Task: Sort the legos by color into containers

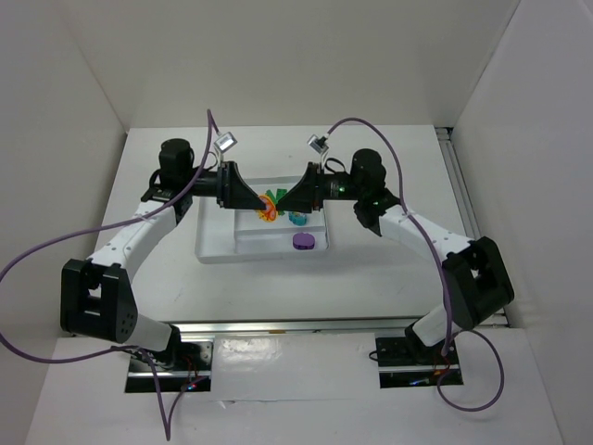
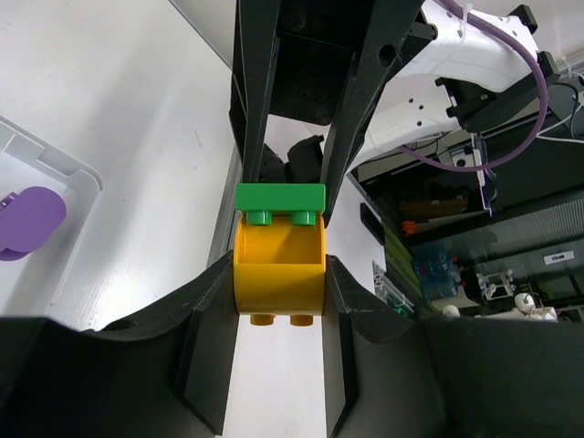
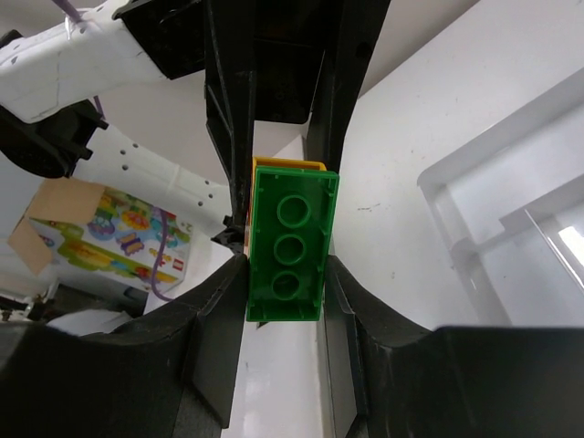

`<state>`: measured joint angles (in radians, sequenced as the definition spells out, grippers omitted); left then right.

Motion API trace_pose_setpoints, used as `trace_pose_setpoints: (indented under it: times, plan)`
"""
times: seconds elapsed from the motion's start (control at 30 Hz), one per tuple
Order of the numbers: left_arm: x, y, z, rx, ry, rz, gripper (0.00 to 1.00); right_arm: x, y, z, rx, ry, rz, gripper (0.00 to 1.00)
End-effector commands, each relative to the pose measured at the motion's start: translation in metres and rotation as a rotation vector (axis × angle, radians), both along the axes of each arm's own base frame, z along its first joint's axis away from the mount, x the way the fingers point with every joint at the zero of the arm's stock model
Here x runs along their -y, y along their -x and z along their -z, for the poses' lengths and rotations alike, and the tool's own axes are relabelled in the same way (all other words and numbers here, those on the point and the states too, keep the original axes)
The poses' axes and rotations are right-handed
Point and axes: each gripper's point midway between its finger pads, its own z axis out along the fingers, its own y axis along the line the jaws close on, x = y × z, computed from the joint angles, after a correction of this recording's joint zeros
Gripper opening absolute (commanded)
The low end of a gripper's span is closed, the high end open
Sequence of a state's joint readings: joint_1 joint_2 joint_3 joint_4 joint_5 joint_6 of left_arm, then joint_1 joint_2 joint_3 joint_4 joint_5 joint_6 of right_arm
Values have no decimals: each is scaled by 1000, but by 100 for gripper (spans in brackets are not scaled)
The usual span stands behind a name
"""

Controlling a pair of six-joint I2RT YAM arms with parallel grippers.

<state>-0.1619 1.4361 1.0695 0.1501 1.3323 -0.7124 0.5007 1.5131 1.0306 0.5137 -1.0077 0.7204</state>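
Orange brick (image 2: 278, 274) sits between left fingers (image 2: 208, 347), green brick (image 3: 287, 246) between right fingers (image 3: 219, 347).

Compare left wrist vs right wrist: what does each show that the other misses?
Left wrist only: the purple piece lying in a corner of the tray, and the orange-yellow piece seen face-on in the left claw.
Right wrist only: the three-ring face of the green brick in the right claw, plus the tray's dividers.
Both: the green brick joined to the orange-yellow piece, each claw shut on one half.
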Motion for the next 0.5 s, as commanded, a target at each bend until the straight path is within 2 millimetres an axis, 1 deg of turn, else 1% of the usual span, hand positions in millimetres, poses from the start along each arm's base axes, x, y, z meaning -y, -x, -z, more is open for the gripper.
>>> trace_pose_setpoints:
  times: [0.0, 0.03, 0.07, 0.1, 0.13, 0.17, 0.23, 0.27, 0.33, 0.37, 0.4, 0.43, 0.47]
  plan:
    - [-1, 3, -8, 51, 11, 28, 0, 5, 4, -26, 111, -71, -19, 6]
    - [-1, 2, -11, 69, 12, 28, 0, 7, -1, -21, 98, -66, 7, 0]
    - [-4, 0, -11, 70, 12, 19, 0, 12, -6, -24, 97, -66, 33, 0]
    - [-6, -2, -10, 61, 10, 10, 0, 14, -2, -23, 90, -62, 33, 0]
    - [-6, -2, -10, 61, 10, 10, 0, 17, -7, -20, 82, -58, 56, 0]
    - [-6, 0, -13, 70, 12, 10, 0, 19, -6, -22, 96, -55, 57, 0]
    - [-6, 0, -13, 70, 12, 10, 0, 20, -9, -17, 97, -24, 79, 0]
    - [-6, 0, -13, 70, 12, 10, 0, 23, -18, -16, 98, -10, 120, 0]
    - [-9, -2, -13, 70, 11, 1, 0, 30, -26, -16, 111, 35, 180, 0]
    - [-9, -2, -13, 70, 11, 1, 0, 36, -37, -13, 113, 57, 245, 0]
    - [-9, -1, -12, 61, 10, 1, 0, 38, -42, -16, 127, 68, 278, 0]
    - [-9, -1, -12, 61, 10, 1, 0, 42, -43, -12, 110, 104, 308, 0]
    - [-9, -1, -12, 61, 10, 1, 0, 44, -49, -13, 141, 123, 333, 0]
